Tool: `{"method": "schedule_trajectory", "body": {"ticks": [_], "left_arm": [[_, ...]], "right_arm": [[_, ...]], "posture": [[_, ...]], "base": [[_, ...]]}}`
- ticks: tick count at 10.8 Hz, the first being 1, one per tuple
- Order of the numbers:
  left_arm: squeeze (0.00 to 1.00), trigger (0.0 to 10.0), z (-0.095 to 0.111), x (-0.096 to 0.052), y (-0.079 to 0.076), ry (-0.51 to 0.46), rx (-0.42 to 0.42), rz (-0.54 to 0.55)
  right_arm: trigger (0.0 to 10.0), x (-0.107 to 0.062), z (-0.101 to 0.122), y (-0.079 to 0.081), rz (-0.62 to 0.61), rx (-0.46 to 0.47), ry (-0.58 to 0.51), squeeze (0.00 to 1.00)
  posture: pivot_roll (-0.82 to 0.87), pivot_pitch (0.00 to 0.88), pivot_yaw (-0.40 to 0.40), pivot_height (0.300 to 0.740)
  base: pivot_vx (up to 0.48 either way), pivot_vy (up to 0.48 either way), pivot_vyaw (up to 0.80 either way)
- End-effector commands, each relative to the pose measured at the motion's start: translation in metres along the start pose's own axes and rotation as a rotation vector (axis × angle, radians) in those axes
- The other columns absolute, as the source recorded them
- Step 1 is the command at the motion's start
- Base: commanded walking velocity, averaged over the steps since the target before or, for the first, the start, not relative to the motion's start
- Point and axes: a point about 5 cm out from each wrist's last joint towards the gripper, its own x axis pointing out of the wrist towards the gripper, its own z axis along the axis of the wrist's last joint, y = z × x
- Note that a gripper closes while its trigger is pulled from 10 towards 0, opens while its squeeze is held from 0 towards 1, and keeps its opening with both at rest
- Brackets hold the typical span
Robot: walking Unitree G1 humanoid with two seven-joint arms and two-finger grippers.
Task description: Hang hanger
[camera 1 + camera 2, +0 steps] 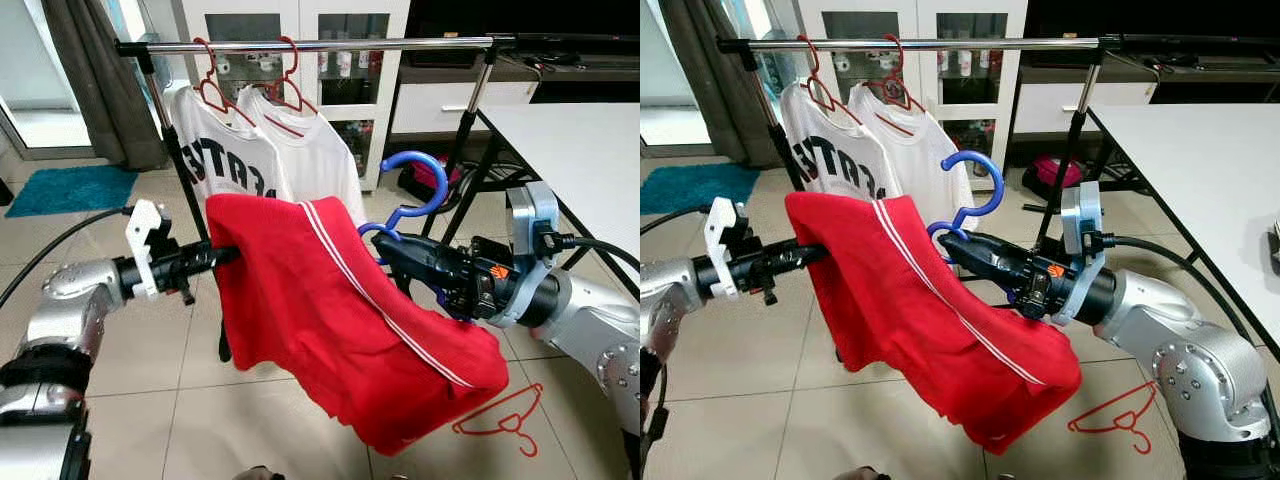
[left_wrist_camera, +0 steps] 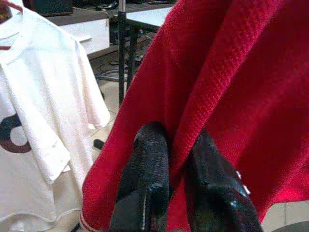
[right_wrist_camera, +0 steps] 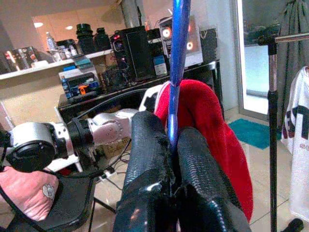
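My left claw pinches the left edge of the red knit shirt with white stripes, which hangs between my two arms. My right claw grips the blue plastic hanger at the shirt's right side, its hook rising above the cloth. Behind the shirt stands the chrome clothes rail, with two white T-shirts on red hangers hanging from it. A red wire hanger lies on the tiled floor below my right arm. The white table stands to the right.
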Motion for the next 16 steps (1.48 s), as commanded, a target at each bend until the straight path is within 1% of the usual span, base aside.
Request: {"method": "schedule_trajectory", "body": {"ticks": [1, 2, 3, 4, 5, 6, 7, 8, 9, 10, 11, 12, 13, 14, 15, 16], "left_arm": [[0.0, 0.0, 0.003, 0.001, 0.002, -0.008, 0.015, 0.013], [0.0, 0.0, 0.004, 0.003, 0.005, -0.026, 0.014, 0.052], [0.0, 0.0, 0.006, 0.003, 0.009, -0.066, 0.016, 0.12], [0.0, 0.0, 0.009, 0.003, 0.014, -0.145, -0.002, 0.222], [0.0, 0.0, 0.008, 0.001, 0.015, -0.197, -0.024, 0.272], [0.0, 0.0, 0.0, -0.004, 0.012, -0.248, -0.054, 0.337], [0.0, 0.0, -0.011, -0.009, 0.007, -0.257, -0.068, 0.398], [0.0, 0.0, -0.023, -0.016, 0.004, -0.258, -0.079, 0.485], [0.0, 0.0, -0.032, -0.024, 0.004, -0.246, -0.088, 0.59], [0.0, 0.0, -0.042, -0.035, 0.006, -0.217, -0.103, 0.73], [0.0, 0.0, -0.05, -0.043, 0.007, -0.188, -0.12, 0.832], [0.0, 0.0, -0.058, -0.043, 0.002, -0.148, -0.123, 0.87], [0.0, 0.0, -0.068, -0.033, -0.01, -0.1, -0.122, 0.847], [0.0, 0.0, -0.073, -0.027, -0.016, -0.068, -0.116, 0.82], [0.0, 0.0, -0.072, -0.022, -0.019, -0.033, -0.071, 0.794], [0.0, 10.0, -0.061, -0.019, -0.02, -0.091, -0.073, 0.733]], "right_arm": [[0.0, 0.004, 0.009, 0.007, 0.044, -0.04, -0.031, 0.0], [0.0, 0.004, 0.009, 0.007, 0.043, -0.038, -0.034, 0.0], [0.0, 0.004, 0.009, 0.007, 0.041, -0.037, -0.037, 0.0], [0.0, 0.004, 0.009, 0.006, 0.03, -0.038, -0.047, 0.0], [0.0, 0.004, 0.011, 0.004, 0.01, -0.042, -0.065, 0.0], [0.0, 0.003, 0.014, 0.0, -0.032, -0.045, -0.108, 0.0], [0.0, 0.001, 0.016, -0.004, -0.071, -0.047, -0.125, 0.0], [0.0, -0.001, 0.016, -0.006, -0.104, -0.045, -0.134, 0.0], [0.0, -0.002, 0.016, -0.009, -0.128, -0.043, -0.143, 0.0], [0.0, -0.004, 0.017, -0.013, -0.163, -0.044, -0.148, 0.0], [0.0, -0.006, 0.017, -0.017, -0.199, -0.046, -0.149, 0.0], [0.0, -0.006, 0.018, -0.02, -0.219, -0.048, -0.15, 0.0], [0.0, -0.006, 0.019, -0.022, -0.23, -0.047, -0.153, 0.0], [0.0, -0.006, 0.019, -0.022, -0.234, -0.046, -0.153, 0.0], [0.0, -0.005, 0.018, -0.023, -0.243, -0.045, -0.145, 0.0], [0.0, -0.004, 0.016, -0.023, -0.248, -0.043, -0.132, 0.0]], "posture": [[-0.21, 0.0, 0.042, 0.71], [-0.21, 0.0, 0.042, 0.71], [-0.2, 0.0, 0.045, 0.71], [-0.2, 0.0, 0.045, 0.71], [-0.2, 0.0, 0.055, 0.71], [-0.2, 0.0, 0.06, 0.71], [-0.21, 0.0, 0.063, 0.71], [-0.2, 0.0, 0.06, 0.71], [-0.2, 0.0, 0.057, 0.71], [-0.19, 0.0, 0.053, 0.71], [-0.19, 0.0, 0.051, 0.71], [-0.19, 0.0, 0.051, 0.71], [-0.19, 0.0, 0.052, 0.71], [-0.2, 0.0, 0.052, 0.71], [-0.2, 0.0, 0.045, 0.71], [-0.2, 0.0, 0.045, 0.71]], "base": [[0.0, 0.0, 0.0], [0.0, 0.0, 0.0], [0.0, 0.0, 0.0], [0.0, 0.0, 0.0], [0.0, 0.0, 0.0], [0.0, 0.0, 0.0], [0.0, 0.0, 0.0], [0.0, 0.0, 0.0], [0.0, 0.0, 0.0], [0.0, 0.0, 0.0], [0.0, 0.0, 0.0], [0.0, 0.0, 0.0], [0.0, 0.0, 0.0], [0.0, 0.0, 0.0], [0.0, 0.0, 0.0], [0.0, 0.0, 0.0]]}}
